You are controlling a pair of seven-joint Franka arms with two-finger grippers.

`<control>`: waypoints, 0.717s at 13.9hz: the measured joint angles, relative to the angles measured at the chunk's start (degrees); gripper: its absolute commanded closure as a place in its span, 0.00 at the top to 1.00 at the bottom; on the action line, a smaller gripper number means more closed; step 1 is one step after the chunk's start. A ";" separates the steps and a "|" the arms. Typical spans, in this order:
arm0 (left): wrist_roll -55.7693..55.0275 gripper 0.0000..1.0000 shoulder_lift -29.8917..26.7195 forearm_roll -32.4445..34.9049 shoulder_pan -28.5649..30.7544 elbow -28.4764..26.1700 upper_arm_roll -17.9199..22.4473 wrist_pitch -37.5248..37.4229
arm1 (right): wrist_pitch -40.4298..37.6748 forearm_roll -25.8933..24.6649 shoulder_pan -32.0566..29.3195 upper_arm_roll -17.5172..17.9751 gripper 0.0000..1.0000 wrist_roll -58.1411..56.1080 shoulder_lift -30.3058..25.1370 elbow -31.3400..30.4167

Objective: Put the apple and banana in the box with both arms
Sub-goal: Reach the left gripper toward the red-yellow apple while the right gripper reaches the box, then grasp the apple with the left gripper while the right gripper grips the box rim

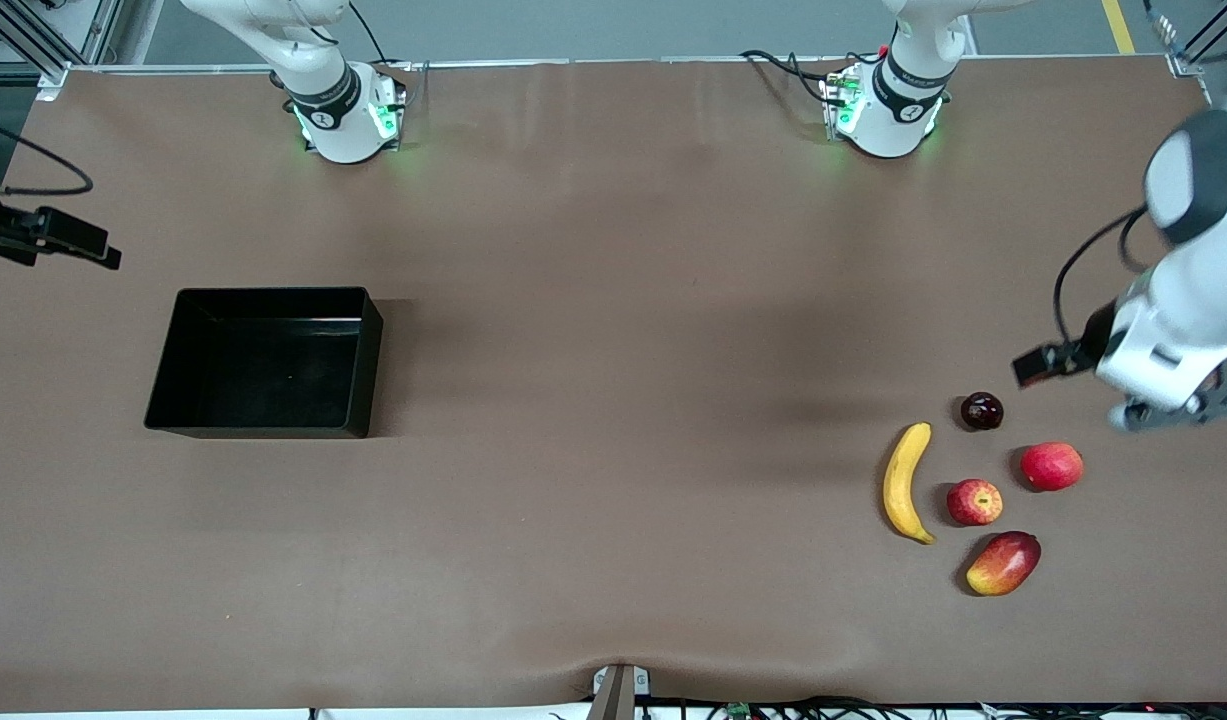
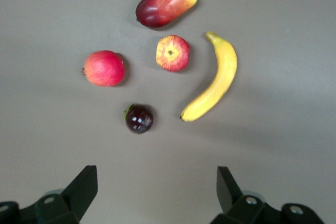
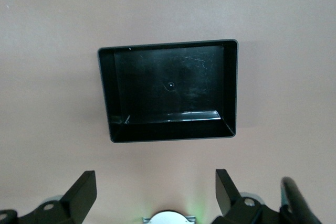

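Observation:
The small red apple [image 1: 974, 502] with a pale stem dimple lies between the banana [image 1: 905, 482] and the other fruit, toward the left arm's end of the table. The black box [image 1: 368, 370] stands empty toward the right arm's end. My left gripper [image 2: 157, 182] is open and empty, high over the table beside the fruit; it shows at the front view's edge [image 1: 1188, 408]. The left wrist view shows the apple [image 2: 172, 53] and banana [image 2: 216, 80]. My right gripper [image 3: 156, 184] is open and empty, high up, looking down on the box [image 3: 173, 130].
A larger pinkish-red fruit [image 1: 1052, 466], a red-and-yellow mango [image 1: 1004, 563] and a dark plum [image 1: 982, 411] lie round the apple. Brown table stretches between the box and the fruit. The right arm's black hand part [image 1: 48, 235] shows at the table's edge.

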 measured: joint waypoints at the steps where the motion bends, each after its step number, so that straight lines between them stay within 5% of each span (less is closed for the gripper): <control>1: -1.29 1.00 2.41 0.04 0.58 0.00 0.03 2.70 | 0.11 -0.15 -1.15 -0.05 1.00 -1.64 1.71 -0.04; 10: -11.45 1.00 20.60 1.93 2.05 1.64 -0.10 21.51 | 9.82 -0.82 -6.44 -0.26 1.00 -5.47 17.47 -1.00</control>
